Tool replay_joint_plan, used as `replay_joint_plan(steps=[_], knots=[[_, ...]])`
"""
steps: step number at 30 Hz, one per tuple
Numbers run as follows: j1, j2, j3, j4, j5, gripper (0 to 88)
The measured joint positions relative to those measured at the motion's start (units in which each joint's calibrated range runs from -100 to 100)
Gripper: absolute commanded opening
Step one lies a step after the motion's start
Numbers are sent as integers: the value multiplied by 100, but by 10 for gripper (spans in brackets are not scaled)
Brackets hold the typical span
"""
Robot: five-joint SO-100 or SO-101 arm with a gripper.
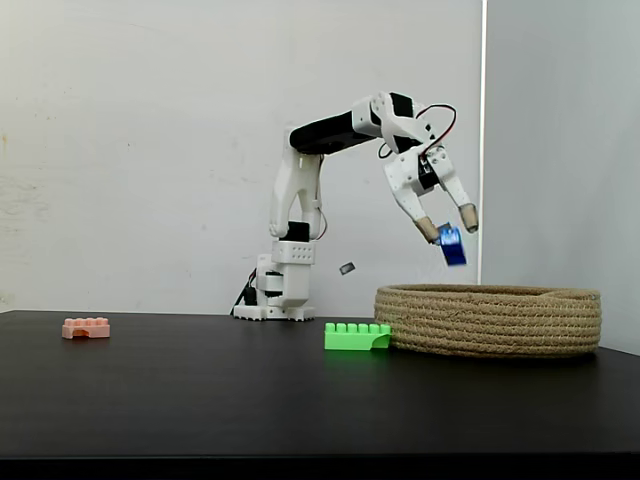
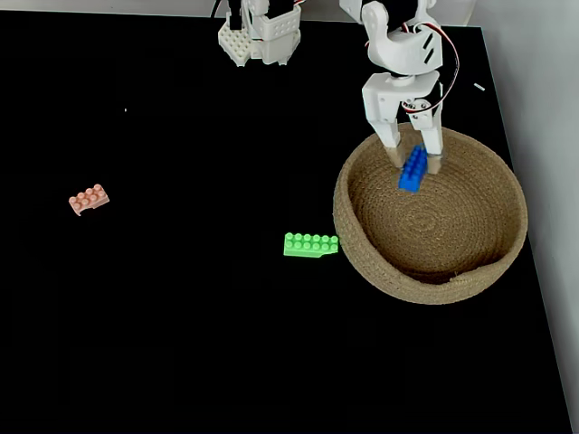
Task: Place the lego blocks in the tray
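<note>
Pink arched brick sits alone at far left of the black table in both fixed views, studs up. Green brick lies just beside the left wall of the woven tray; contact cannot be judged. White arm reaches rightward over the tray. Claw hangs above the tray's near-arm side, fingers parted; blue brick sits tilted at the fingertips, clear of the tray floor. Grip on it unclear.
</note>
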Motion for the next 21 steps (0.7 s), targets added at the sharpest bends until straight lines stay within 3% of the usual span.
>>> replay_joint_plan(steps=[4, 9, 21], knots=[[41, 34, 0, -24, 15, 391], [366, 34, 0, -24, -49, 352], [2362, 144, -9, 41, -869, 301]])
